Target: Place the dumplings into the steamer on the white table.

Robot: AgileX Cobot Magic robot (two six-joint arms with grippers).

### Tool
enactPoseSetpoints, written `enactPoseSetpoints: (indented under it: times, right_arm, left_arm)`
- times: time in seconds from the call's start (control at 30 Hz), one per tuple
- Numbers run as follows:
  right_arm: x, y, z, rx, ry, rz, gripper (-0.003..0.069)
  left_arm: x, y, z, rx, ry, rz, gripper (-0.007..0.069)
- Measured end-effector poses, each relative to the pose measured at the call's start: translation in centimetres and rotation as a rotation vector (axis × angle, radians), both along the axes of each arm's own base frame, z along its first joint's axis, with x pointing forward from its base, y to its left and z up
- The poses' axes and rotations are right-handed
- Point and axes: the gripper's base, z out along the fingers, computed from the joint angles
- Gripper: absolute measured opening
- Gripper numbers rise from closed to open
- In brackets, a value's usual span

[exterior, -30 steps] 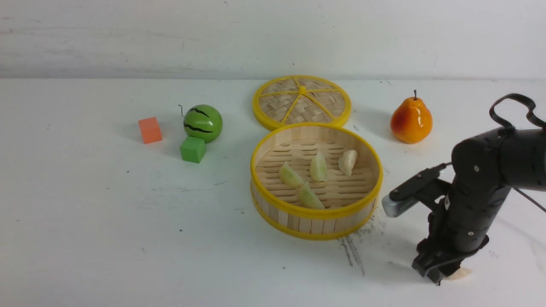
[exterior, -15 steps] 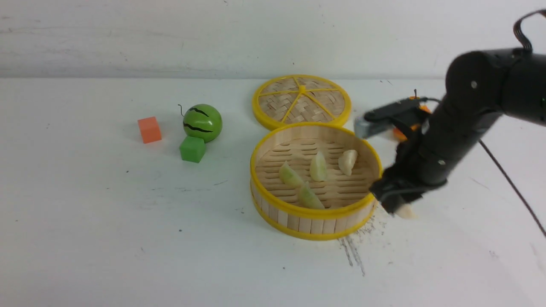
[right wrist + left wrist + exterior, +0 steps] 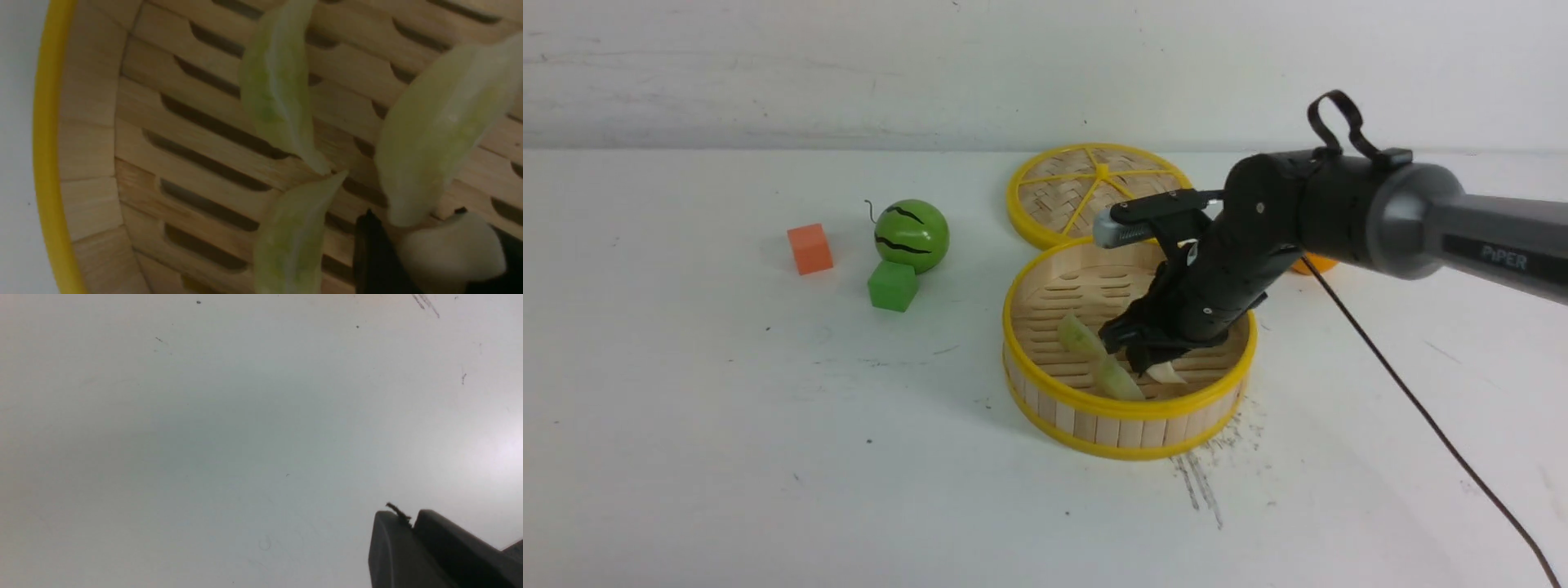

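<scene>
Five dumplings were counted, all inside the steamer (image 3: 1127, 408), which stood on the white bench (image 3: 727, 425).

Item 1: cream dumpling (image 3: 453, 249), clamped between the right jaws and hanging low over the slatted floor near the front wall. Whether it touched the slats could not be told.

Items 2–4: green dumplings (image 3: 273, 81), loose on the floor. Two lay nearly tip to tip and the third was just beside the held piece. A further piece was hidden behind the right arm (image 3: 1339, 212).

Left jaws: pressed together on nothing, over bare bench, away from the work.

Handling, as judged: small, light, glossy crescents that looked hard. They were probably slippery on the curved belly, so best pinched across the plump middle, as the held one was. They did not look fragile. A short drop should do no harm, though a rounded piece could roll into its neighbours.

Surroundings:
- Woven lid (image 3: 1100, 193), flat just behind the steamer.
- Pear (image 3: 1311, 264), mostly hidden by the arm.
- Striped green ball (image 3: 912, 235), with a green cube (image 3: 893, 286) just beside it.
- Orange cube (image 3: 809, 249), nearby to the left, well apart from the steamer.

Obstructions: the steamer's wall on the way out, and the green dumplings crowded close under the jaws. A cable (image 3: 1421, 416) trailed over the bench at right.
</scene>
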Motion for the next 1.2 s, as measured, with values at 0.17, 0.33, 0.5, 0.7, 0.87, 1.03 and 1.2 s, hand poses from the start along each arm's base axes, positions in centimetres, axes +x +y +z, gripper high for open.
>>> enactPoseSetpoints:
  times: [0.17, 0.33, 0.5, 0.7, 0.87, 1.03, 1.2]
  right_arm:
    - [0.1, 0.0, 0.3, 0.014, -0.002, -0.023, 0.0412]
    - [-1.7, -0.6, 7.0, 0.085, -0.098, -0.028, 0.0477]
    - [-5.8, -2.1, 15.7, 0.165, -0.272, -0.006, 0.0356]
    - [-12.6, -4.5, 20.3, 0.207, -0.473, 0.044, 0.0117]
    - [-18.7, -7.4, 21.3, 0.269, -0.619, 0.025, -0.0016]
    - [-24.8, -10.6, 20.1, 0.337, -0.745, -0.013, -0.002]
    - [-28.1, -12.3, 19.7, 0.372, -0.836, -0.026, -0.002]
  left_arm:
    - [-1.1, 1.3, -2.0, -0.013, -0.041, 0.042, 0.007]
    - [-1.6, 2.1, -2.9, -0.087, -0.161, 0.092, 0.0074]
    - [-1.4, 2.0, -2.2, -0.149, -0.252, 0.089, 0.0075]
    - [-1.4, 2.0, -2.1, -0.149, -0.266, 0.09, 0.0076]
    - [-1.4, 2.0, -2.1, -0.149, -0.268, 0.092, 0.008]
    - [-1.4, 2.0, -2.1, -0.15, -0.267, 0.092, 0.0088]
    - [-1.4, 2.0, -2.1, -0.15, -0.267, 0.092, 0.0091]
